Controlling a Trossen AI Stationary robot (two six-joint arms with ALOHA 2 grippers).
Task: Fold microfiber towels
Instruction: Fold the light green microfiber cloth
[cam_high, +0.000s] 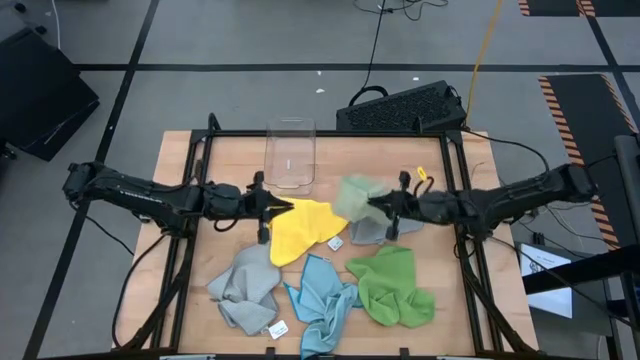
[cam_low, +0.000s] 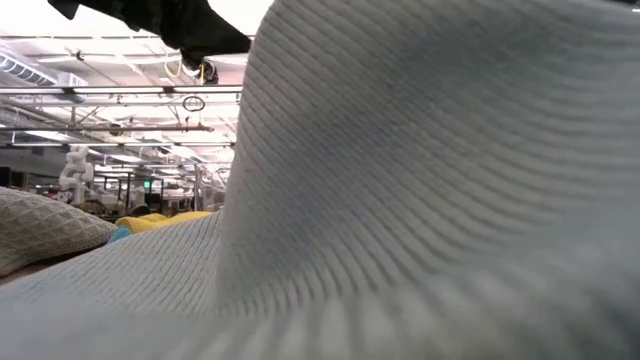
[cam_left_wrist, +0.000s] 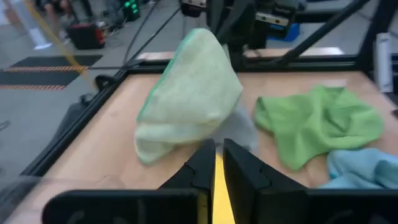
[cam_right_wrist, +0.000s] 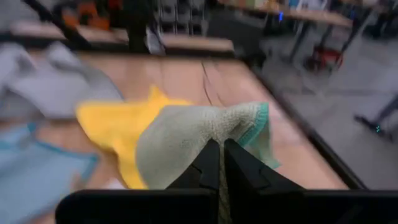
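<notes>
Pale green towel (cam_high: 357, 196), mid-frame, is pinched by the closed right end effector (cam_high: 374, 204); the left end effector (cam_high: 283, 208) is empty above the yellow towel (cam_high: 303, 230). Lifting the pale green one slowly would keep them apart.

Yellow towel (cam_high: 300, 228) at centre; pale green towel (cam_high: 357, 194) with darker green edging; bright green towel (cam_high: 395, 287); light blue towel (cam_high: 323, 301); grey towel (cam_high: 245, 288) with white tag (cam_high: 279, 327). Light wood desk (cam_high: 180, 200), black frame. Clear bin (cam_high: 291, 153). Dark tools.
</notes>
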